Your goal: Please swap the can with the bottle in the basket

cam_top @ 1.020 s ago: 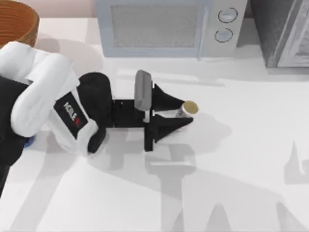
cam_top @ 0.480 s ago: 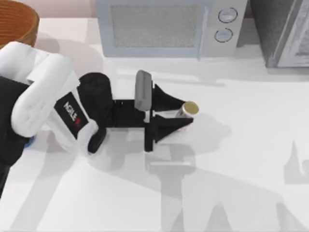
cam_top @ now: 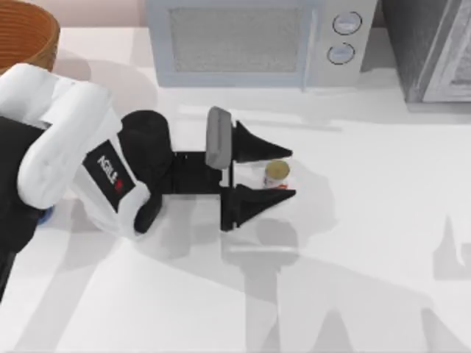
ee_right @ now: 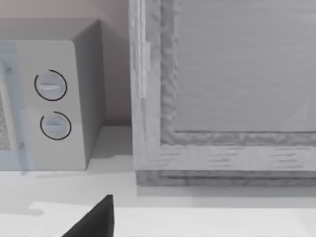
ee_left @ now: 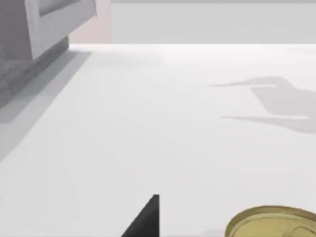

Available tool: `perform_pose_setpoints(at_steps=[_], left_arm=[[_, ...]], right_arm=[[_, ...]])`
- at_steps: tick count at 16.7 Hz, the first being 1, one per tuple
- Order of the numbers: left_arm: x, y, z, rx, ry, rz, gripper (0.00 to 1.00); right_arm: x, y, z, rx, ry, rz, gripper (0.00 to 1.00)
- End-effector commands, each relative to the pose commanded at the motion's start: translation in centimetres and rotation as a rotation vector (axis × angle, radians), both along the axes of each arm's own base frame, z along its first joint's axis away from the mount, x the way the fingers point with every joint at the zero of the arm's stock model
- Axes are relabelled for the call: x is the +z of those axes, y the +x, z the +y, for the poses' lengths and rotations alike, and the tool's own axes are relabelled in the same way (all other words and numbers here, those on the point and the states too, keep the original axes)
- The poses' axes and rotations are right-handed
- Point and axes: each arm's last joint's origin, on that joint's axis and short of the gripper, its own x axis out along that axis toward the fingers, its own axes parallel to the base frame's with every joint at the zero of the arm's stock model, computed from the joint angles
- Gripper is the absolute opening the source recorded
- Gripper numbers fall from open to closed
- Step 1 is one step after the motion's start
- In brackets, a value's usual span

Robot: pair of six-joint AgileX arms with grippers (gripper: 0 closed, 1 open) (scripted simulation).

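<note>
Up in the far left corner of the top view, the basket (cam_top: 26,33) sits on the white surface (cam_top: 368,243), its orange-brown woven rim cut off by the frame edge. Just nearer than it, the left arm (cam_top: 66,147) reaches across toward the middle, a white shell with black parts. A small blue patch (cam_top: 45,215) peeks out beside the arm at the left edge; what it belongs to cannot be told.

At the end of that arm, the left pincer (cam_top: 283,174) lies level over the surface with its two black fingers (cam_top: 257,147) spread apart. The can (cam_top: 276,175) stands upright between them, gold top up, with a strip of white side and red label showing below the top. A little daylight shows on either side of the can, so the fingers flank it without clearly pressing on it. In the left wrist view the can's gold top (ee_left: 274,224) appears beside one black fingertip (ee_left: 145,219), with a gap between them.

Behind the can, along the back, stands a microwave (cam_top: 254,40) with two round dials, and to its right a grey cabinet (cam_top: 434,48). The right wrist view faces these two, one black fingertip (ee_right: 94,219) of the right pincer in its foreground.
</note>
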Motion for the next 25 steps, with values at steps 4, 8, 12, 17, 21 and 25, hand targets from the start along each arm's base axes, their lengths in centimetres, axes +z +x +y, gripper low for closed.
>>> perform_pose_setpoints(at_steps=[4,8,12,17,21,25], left_arm=[[0.0,0.0,0.0,0.0,0.0,0.0,1.0],[0.0,0.0,0.0,0.0,0.0,0.0,1.0],[0.3,0.0,0.7,0.033,0.011,0.033,1.0],[5.5,-0.4,4.2,0.246,0.046,0.119,1.0],[13.3,-2.8,8.4,0.503,0.053,0.112,1.0],[19.9,-9.2,13.0,0.794,0.051,0.084,1.0]], right_arm=[[0.0,0.0,0.0,0.0,0.0,0.0,1.0],[0.0,0.0,0.0,0.0,0.0,0.0,1.0],[0.0,0.0,0.0,0.0,0.0,0.0,1.0],[0.0,0.0,0.0,0.0,0.0,0.0,1.0],[0.0,0.0,0.0,0.0,0.0,0.0,1.0],[0.0,0.0,0.0,0.0,0.0,0.0,1.0]])
